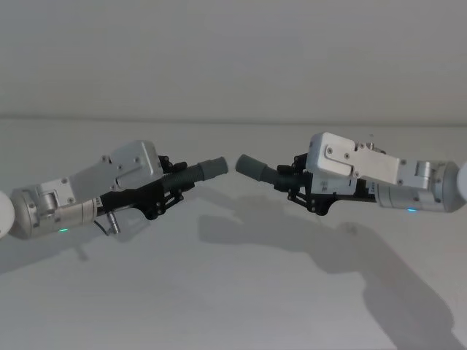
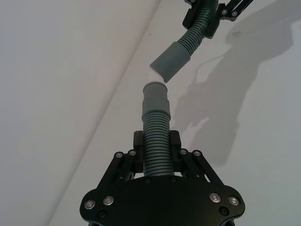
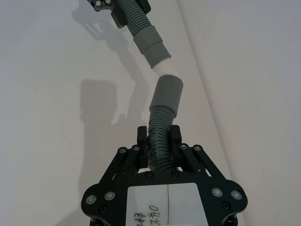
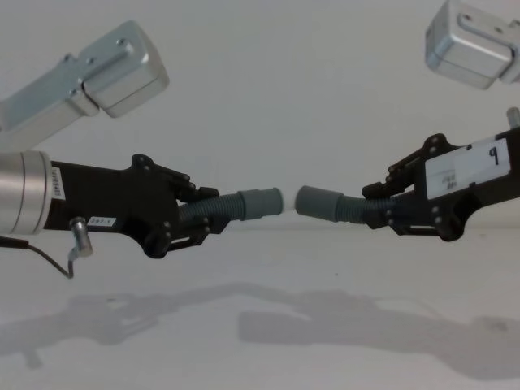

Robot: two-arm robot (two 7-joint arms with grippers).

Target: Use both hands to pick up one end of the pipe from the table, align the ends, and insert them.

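Note:
Both pipe pieces hang above the white table [image 1: 233,299]. My left gripper [image 1: 172,184] [image 2: 156,141] is shut on the corrugated part of the left pipe piece [image 2: 156,141]; its grey cuff [image 4: 260,201] carries a small white tip [image 4: 281,203]. Facing it, my right gripper [image 1: 293,179] [image 3: 159,137], with a white label, is shut on the right pipe piece [image 3: 160,127], which has a plain hollow cuff [image 4: 317,201]. The two ends point at each other with a small gap between them. The right cuff [image 2: 171,59] sits slightly off line and angled to the left cuff [image 2: 155,96].
A plain pale wall [image 1: 233,58] rises behind the table's far edge. The arms' shadows [image 1: 292,233] fall on the bare white surface below.

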